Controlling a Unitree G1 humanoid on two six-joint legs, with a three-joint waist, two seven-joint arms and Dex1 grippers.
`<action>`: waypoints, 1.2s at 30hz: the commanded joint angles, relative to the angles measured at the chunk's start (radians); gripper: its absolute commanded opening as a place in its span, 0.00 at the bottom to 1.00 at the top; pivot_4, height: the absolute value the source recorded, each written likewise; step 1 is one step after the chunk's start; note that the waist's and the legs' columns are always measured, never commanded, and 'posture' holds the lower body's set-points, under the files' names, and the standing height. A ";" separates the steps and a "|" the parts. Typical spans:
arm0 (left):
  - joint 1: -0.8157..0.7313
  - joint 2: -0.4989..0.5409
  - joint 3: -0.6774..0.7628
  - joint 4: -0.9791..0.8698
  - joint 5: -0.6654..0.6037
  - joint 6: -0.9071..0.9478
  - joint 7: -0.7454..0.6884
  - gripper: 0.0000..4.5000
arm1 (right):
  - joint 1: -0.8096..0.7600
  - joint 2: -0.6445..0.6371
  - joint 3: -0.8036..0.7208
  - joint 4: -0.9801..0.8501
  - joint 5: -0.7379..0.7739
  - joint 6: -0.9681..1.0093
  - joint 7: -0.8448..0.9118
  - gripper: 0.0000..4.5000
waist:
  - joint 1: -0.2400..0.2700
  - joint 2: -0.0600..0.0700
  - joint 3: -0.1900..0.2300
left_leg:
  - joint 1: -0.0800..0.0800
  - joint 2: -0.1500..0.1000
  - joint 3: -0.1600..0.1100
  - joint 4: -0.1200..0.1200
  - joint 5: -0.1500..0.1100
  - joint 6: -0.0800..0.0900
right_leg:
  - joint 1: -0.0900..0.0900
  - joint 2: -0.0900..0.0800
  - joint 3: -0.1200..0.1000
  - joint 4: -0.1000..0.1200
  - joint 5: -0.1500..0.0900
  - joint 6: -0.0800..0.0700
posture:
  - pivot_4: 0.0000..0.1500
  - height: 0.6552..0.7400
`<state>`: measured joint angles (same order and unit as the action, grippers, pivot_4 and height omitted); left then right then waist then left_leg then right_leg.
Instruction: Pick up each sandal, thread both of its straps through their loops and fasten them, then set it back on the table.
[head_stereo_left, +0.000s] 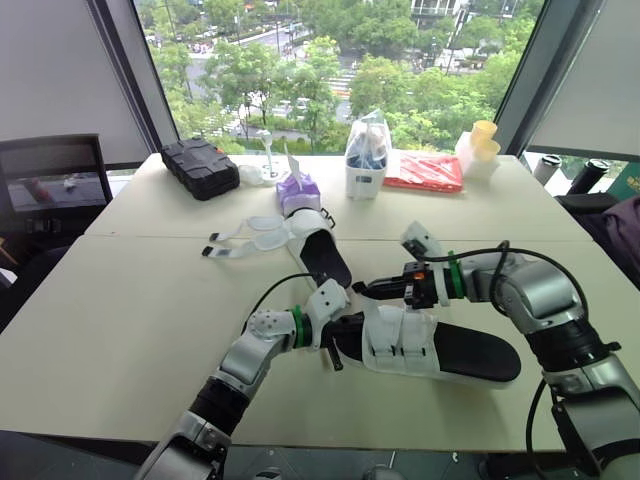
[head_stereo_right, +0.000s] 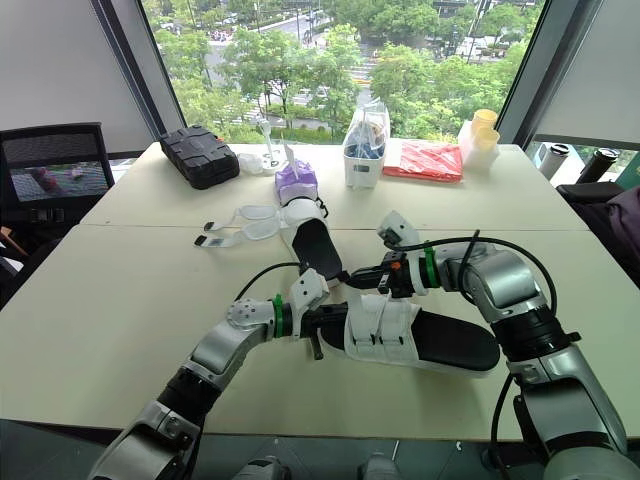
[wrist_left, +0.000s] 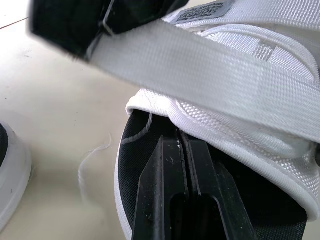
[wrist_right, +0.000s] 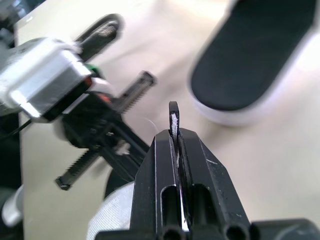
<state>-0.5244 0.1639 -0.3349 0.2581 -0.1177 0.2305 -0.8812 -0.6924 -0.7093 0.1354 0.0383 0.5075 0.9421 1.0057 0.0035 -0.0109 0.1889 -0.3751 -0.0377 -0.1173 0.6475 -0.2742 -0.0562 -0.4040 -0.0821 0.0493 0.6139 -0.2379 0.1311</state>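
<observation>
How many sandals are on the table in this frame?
2. The near sandal lies closest to the robot, straps folded across it; the far sandal lies beyond it, straps splayed open on the table. None seems hidden.

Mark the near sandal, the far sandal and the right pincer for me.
near sandal (head_stereo_left: 470, 352), left eye view, bare black footbed.
far sandal (head_stereo_left: 325, 258), left eye view, black footbed.
right pincer (head_stereo_left: 362, 289), left eye view, midway between fingertips.

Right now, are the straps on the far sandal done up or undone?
Undone. The far sandal lies on the table with its straps spread flat beside it, none fastened across it.
</observation>
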 joint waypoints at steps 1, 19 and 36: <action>0.016 0.008 -0.012 0.007 0.014 0.014 -0.002 0.00 | 0.061 -0.005 -0.123 -0.118 0.047 0.052 -0.081 0.00 | 0.000 0.000 0.000 | 0.000 0.000 0.000 0.000 0.000 0.000 | 0.000 0.000 0.000 0.000 0.000 0.000 | 1.00 1.00; -0.005 -0.011 -0.024 0.038 0.017 -0.003 -0.016 0.00 | 0.200 0.008 -0.138 -0.202 0.008 0.163 -0.337 0.31 | 0.002 0.000 0.000 | 0.002 0.000 0.000 0.002 0.000 0.000 | 0.003 0.000 0.000 0.000 0.000 -0.001 | 1.00 1.00; 0.066 0.032 0.079 -0.242 -0.083 0.132 0.038 0.00 | 0.307 -0.073 -0.653 -0.204 0.395 0.421 -0.239 0.99 | 0.006 0.001 0.000 | -0.001 0.000 -0.001 -0.002 -0.001 0.002 | 0.001 0.000 -0.001 -0.001 -0.001 0.000 | 1.00 1.00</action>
<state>-0.4635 0.1858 -0.2965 0.1113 -0.1632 0.3235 -0.8507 -0.4005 -0.7651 -0.4548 -0.1249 0.8311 1.3132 0.7342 0.0093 -0.0102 0.1888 -0.3763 -0.0375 -0.1180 0.6451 -0.2759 -0.0533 -0.4049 -0.0822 0.0491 0.6136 -0.2386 0.1318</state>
